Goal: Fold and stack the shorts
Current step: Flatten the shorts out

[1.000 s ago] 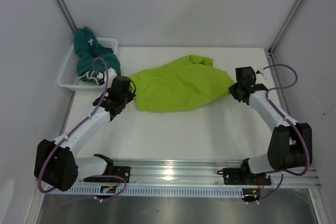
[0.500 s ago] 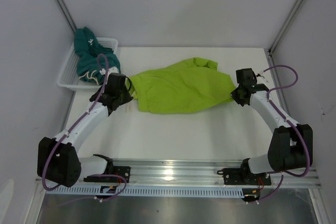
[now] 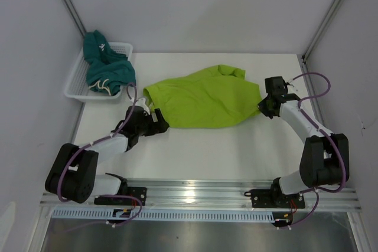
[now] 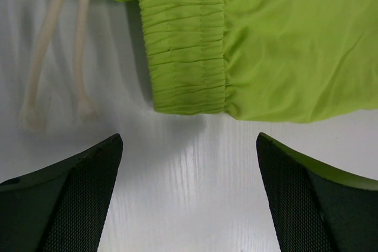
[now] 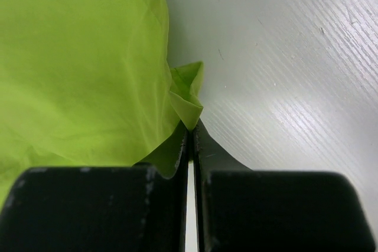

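- Flattening soft lime green fabric shorts: right gripper, fully closed, pinches an edge fold.
- Left gripper gapes wide, empty; best to grip the elastic waistband corner and pull taut.

Your views: bright, even overhead light. Soft shadow just below the lime green shorts; glare on the rail well below them.
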You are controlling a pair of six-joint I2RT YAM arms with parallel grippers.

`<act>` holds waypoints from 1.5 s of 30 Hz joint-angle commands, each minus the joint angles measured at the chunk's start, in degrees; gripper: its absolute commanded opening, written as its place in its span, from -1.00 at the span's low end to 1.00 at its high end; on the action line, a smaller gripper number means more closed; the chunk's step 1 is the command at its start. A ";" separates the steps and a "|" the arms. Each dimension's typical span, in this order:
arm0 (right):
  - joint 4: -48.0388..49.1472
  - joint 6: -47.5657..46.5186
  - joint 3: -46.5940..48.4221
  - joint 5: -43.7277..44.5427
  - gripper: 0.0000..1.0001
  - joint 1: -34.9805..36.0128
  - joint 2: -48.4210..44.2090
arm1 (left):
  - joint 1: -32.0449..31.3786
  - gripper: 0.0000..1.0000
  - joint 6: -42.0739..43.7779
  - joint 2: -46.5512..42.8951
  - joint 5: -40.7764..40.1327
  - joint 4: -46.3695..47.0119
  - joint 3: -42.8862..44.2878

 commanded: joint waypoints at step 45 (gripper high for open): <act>-0.66 -2.75 3.27 -6.79 -1.00 -3.02 -4.13 | 0.14 -1.00 -4.55 -2.02 12.24 13.13 2.43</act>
